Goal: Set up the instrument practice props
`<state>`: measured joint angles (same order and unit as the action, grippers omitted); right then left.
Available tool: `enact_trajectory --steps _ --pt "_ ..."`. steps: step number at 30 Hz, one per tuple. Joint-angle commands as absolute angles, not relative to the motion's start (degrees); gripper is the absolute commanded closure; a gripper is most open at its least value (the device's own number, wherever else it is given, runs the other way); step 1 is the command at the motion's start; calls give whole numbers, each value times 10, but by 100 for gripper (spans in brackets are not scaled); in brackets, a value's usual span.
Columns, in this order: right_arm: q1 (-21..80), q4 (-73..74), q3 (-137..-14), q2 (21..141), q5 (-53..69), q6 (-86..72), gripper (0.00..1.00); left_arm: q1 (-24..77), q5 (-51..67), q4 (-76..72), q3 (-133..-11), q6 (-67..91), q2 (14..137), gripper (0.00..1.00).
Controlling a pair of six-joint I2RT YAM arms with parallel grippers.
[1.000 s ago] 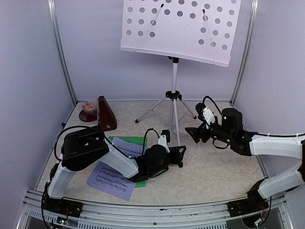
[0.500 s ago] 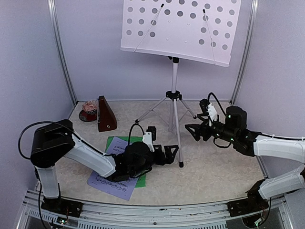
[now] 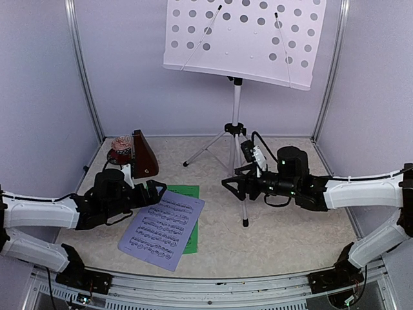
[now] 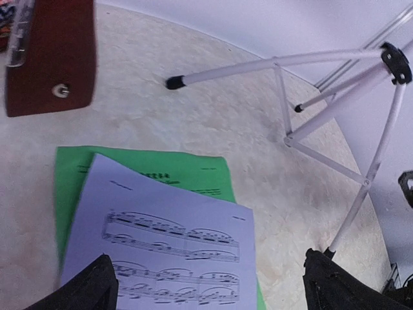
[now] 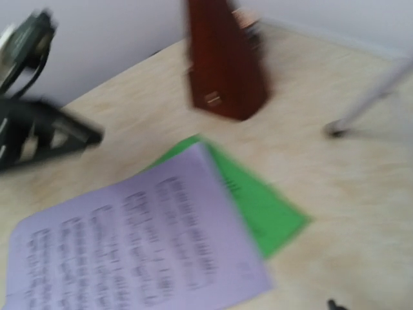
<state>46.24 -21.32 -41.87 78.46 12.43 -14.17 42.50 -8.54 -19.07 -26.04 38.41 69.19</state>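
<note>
If you go from the top cam, your left pincer hovers by the lavender sheet, which lies flat over the green sheet on the bench, with the metronome just behind. The right pincer is at the music stand's front leg; grip, can't tell. Left wrist: jaws spread wide, empty. Right wrist: blurry, but the sheets show.

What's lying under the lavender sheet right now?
The green sheet lies under the lavender sheet, flat on the table. Its far end and a strip along its right edge show. The rest is covered, so anything else beneath cannot be seen.
</note>
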Motion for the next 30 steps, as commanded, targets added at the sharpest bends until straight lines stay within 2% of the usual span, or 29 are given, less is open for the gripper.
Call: enact_trajectory --steps 1,3,5,12,23,30 --pt "523 -239 -449 849 105 -179 23 322 14 -69 -219 374 592 4" --pt "547 -246 -469 887 114 -180 25 260 67 -55 -201 366 569 5" --pt "567 -234 -498 928 114 -175 27 221 108 -61 -187 371 570 11" --pt "600 -214 -578 1036 141 -179 34 215 144 -135 -154 407 648 18" --pt "613 -193 -651 1165 178 -175 46 216 125 -192 -79 431 648 23" --pt "616 -166 -684 1223 175 -165 52 228 158 -245 -57 443 670 42"
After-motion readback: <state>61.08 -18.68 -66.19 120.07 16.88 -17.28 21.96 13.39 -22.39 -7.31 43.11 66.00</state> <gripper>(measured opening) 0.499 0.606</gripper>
